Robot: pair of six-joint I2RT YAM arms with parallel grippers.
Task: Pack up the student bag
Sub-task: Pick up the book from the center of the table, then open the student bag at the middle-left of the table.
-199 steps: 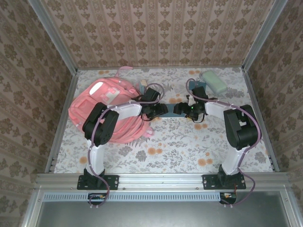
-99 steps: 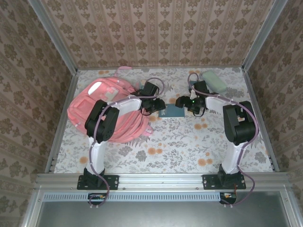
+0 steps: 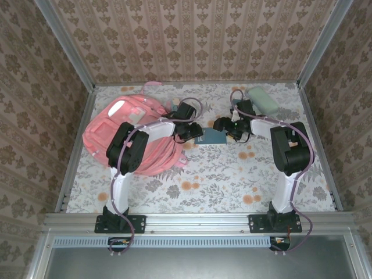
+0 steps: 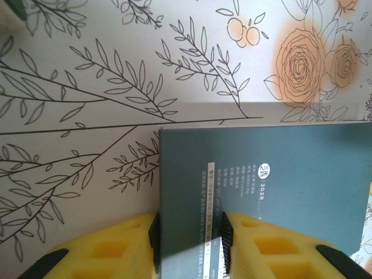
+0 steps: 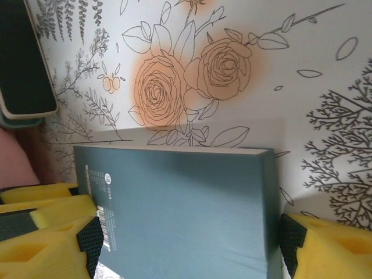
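Backpack (image 3: 131,136), pink, lies left-rear on the table (image 3: 197,195), just left of the left gripper (image 3: 196,134), the nearer one; a teal book (image 3: 215,138) runs crosswise toward the right gripper (image 3: 223,125). Left wrist: close-set pads (image 4: 155,244) pinch the book's end. Right wrist: pads (image 5: 292,238) straddle its width, grip uncertain.

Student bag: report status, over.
Left gripper, right gripper at teal book; grips unclear. Student bag lies left, book outside it. Left arm crosses above it.
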